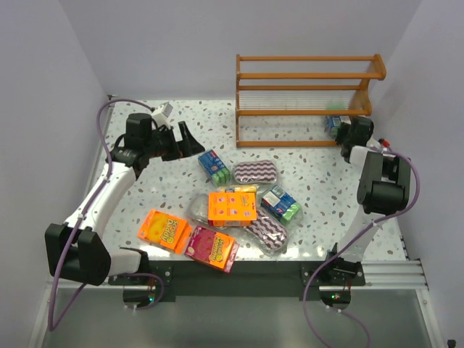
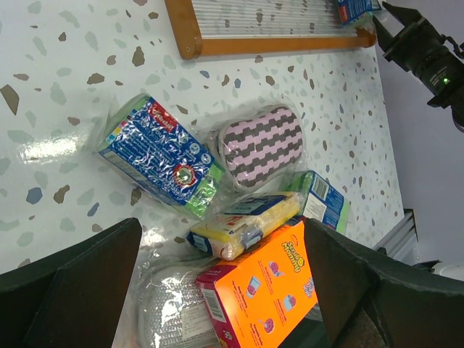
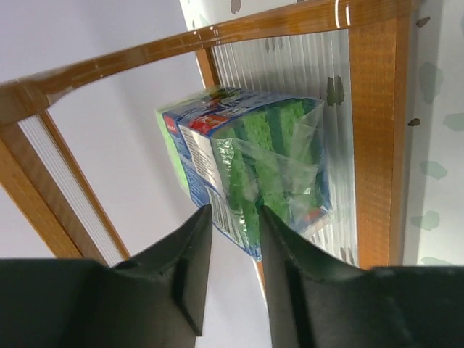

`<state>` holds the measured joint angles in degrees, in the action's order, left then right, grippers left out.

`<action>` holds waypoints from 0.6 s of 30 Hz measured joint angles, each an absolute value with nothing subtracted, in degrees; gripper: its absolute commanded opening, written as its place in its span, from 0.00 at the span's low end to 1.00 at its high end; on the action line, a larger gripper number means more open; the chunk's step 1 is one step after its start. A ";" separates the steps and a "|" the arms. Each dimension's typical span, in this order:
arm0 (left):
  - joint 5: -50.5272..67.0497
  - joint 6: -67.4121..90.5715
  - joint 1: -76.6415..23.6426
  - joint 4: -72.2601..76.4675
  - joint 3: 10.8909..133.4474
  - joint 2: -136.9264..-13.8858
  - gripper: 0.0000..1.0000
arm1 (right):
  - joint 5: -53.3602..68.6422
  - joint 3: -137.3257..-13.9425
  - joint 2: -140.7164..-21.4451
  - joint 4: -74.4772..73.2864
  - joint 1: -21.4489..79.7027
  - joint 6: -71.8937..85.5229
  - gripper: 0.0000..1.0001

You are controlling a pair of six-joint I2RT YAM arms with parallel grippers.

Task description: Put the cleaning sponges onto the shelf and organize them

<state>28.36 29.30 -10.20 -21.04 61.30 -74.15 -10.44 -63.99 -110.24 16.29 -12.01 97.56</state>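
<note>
The orange-brown shelf (image 1: pixel 304 76) stands at the back right. My right gripper (image 1: pixel 346 130) is at the right end of its bottom tier, opening at the wrap of a blue-and-green sponge pack (image 3: pixel 254 152) that rests on the wire grid; the gripper (image 3: pixel 235 217) is at its near edge. My left gripper (image 1: pixel 187 138) is open and empty, above the table at the back left. Under it (image 2: pixel 221 239) lie a blue-and-green pack (image 2: pixel 161 156), a zigzag oval pad (image 2: pixel 262 143), a yellow block (image 2: pixel 246 225) and an orange box (image 2: pixel 264 290).
More packs lie in the table's middle and front: a second zigzag pad (image 1: pixel 268 233), another blue-and-green pack (image 1: pixel 281 204), an orange pack (image 1: pixel 164 230) and a pink pack (image 1: pixel 212 248) by the front edge. Walls close in the left, back and right.
</note>
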 measured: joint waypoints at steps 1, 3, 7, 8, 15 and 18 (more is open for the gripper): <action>28.36 29.32 -10.20 -21.04 61.30 -74.15 1.00 | -10.31 -63.94 -110.17 16.36 -12.01 97.45 0.43; 28.36 29.32 -10.20 -20.99 61.30 -74.15 1.00 | -9.63 -63.33 -109.62 16.60 -12.01 96.79 0.54; 28.40 29.34 -10.20 -20.84 61.28 -74.04 1.00 | -7.73 -60.25 -105.56 16.84 -12.01 95.31 0.69; 28.40 29.34 -10.20 -20.80 61.28 -73.93 1.00 | -7.27 -59.46 -104.25 17.06 -12.01 94.78 0.74; 28.60 29.36 -10.20 -20.56 61.04 -71.96 1.00 | 1.08 -56.42 -97.58 19.35 -13.69 90.08 0.91; 28.60 29.36 -10.20 -20.49 60.95 -70.76 1.00 | 6.57 -56.45 -94.61 15.49 -15.14 84.29 0.90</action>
<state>28.60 29.36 -10.20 -20.49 60.95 -70.76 6.57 -56.45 -94.61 15.49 -15.14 84.29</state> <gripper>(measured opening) 0.997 0.906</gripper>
